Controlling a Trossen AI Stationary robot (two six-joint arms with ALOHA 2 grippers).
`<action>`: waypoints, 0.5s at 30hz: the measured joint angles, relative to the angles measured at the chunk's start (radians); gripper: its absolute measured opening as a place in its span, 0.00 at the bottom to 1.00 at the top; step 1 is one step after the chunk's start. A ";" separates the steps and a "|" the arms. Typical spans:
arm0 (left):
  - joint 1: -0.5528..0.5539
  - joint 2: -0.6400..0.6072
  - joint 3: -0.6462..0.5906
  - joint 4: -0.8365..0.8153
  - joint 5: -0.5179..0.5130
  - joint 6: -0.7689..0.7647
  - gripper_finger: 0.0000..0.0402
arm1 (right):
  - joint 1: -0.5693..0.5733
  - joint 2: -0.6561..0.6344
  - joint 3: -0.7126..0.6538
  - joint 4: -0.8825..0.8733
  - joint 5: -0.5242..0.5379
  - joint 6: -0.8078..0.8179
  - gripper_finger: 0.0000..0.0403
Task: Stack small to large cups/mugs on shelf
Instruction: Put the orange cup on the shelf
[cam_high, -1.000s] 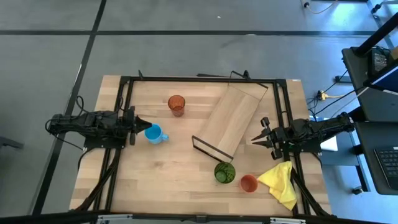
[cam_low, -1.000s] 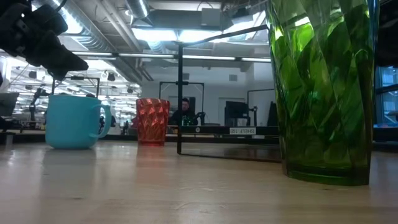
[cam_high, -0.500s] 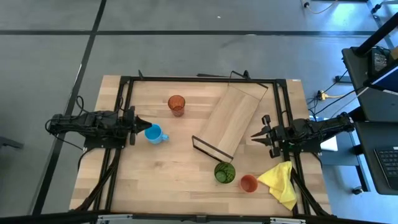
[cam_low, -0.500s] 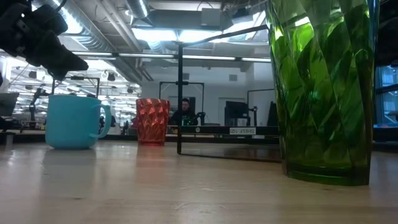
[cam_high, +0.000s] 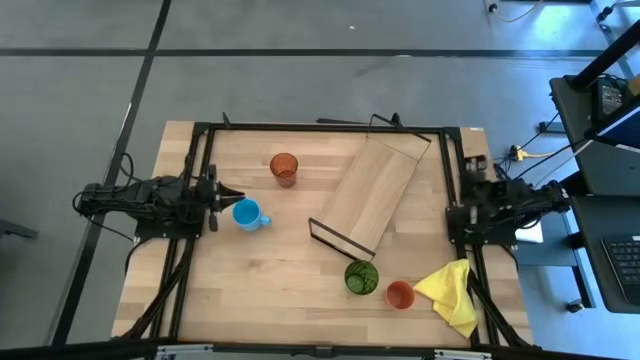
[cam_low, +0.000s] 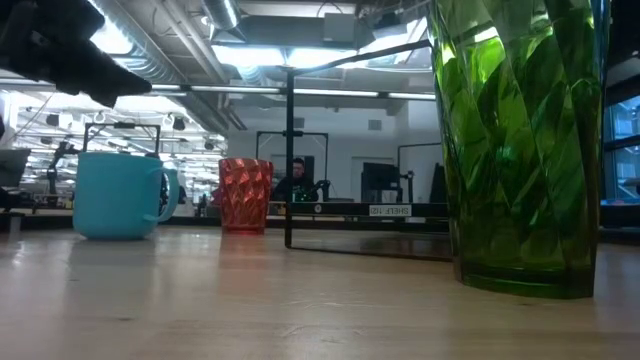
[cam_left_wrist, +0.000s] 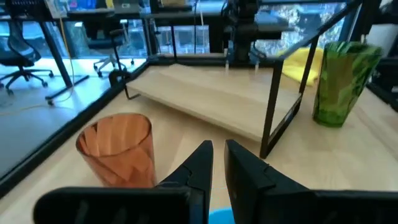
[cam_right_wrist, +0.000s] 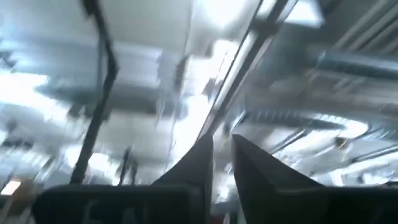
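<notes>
The shelf (cam_high: 372, 195) lies diagonally mid-table, open wood on both sides of it; the light-blue mug (cam_high: 247, 214) sits just beside the left gripper (cam_high: 226, 193), fingers nearly together, holding nothing; the right gripper (cam_right_wrist: 219, 149) — fingers close together, empty — points up at ceiling lights by the table's (cam_high: 260, 290) right edge; green tumbler (cam_high: 361, 277) and small red-orange cup (cam_high: 400, 294) stand near the yellow cloth (cam_high: 449, 296).

You are working in an open-plan office turned robotics lab. Around your wooden surface (cam_high: 250, 270) runs a grey floor marked with dark tape lines (cam_high: 140, 85). To the right stands a desk with a keyboard (cam_high: 625, 270) and trailing cables (cam_high: 545, 150). Far across the room you see exposed ceiling ducts (cam_low: 180, 60), strip lights (cam_low: 270, 55), monitors, a seated person (cam_low: 297, 178), and rolling office chairs (cam_left_wrist: 18, 56) near glass partitions.
</notes>
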 joint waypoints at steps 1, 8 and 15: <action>0.000 0.000 0.000 0.018 0.000 -0.001 0.09 | 0.000 0.000 0.000 0.040 0.035 0.023 0.15; 0.000 0.000 0.000 0.268 0.000 -0.058 0.09 | 0.000 0.031 0.118 -0.263 0.134 0.635 0.15; 0.000 0.000 0.000 0.459 0.000 -0.053 0.09 | 0.000 0.083 0.242 -0.403 0.104 0.538 0.15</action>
